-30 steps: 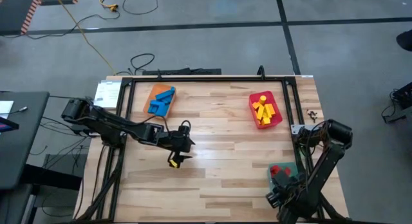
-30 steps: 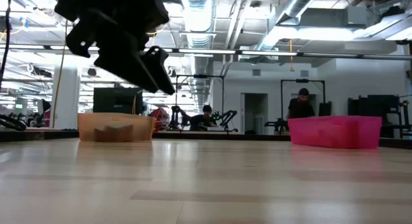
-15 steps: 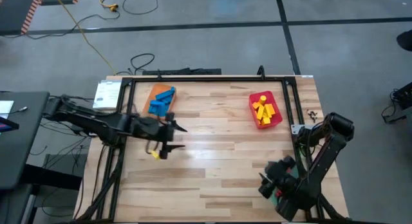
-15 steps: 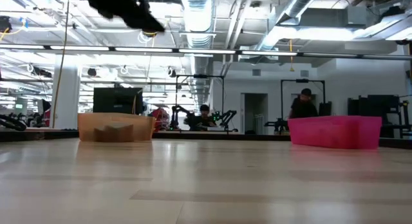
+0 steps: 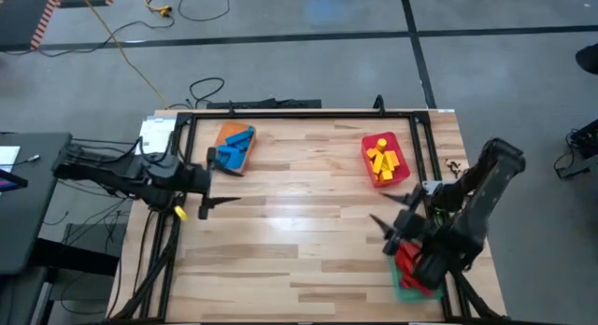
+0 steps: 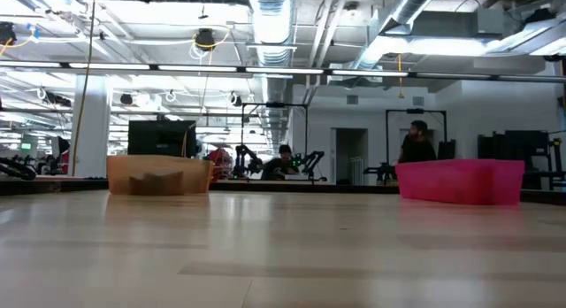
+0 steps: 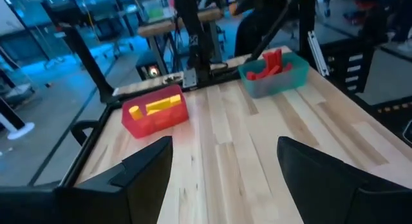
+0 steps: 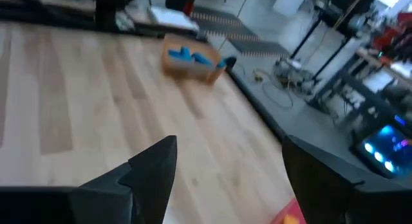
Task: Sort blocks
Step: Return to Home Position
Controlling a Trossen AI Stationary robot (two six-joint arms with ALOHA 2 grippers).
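Three sorted lots: blue blocks in orange tray, yellow blocks in red tray, red blocks in green tray. Left jaws spread open, empty, at desk left edge; right jaws open, empty, beside green tray.

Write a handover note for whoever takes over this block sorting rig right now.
Left gripper: open, empty, at the left edge of the table.
Right gripper: open, empty, over the right side, near the green tray.
Blue blocks lie in the orange tray, yellow blocks in the red tray, red blocks in the green tray.
Done: no loose block shows on the table.
Left: probably only parking both arms.
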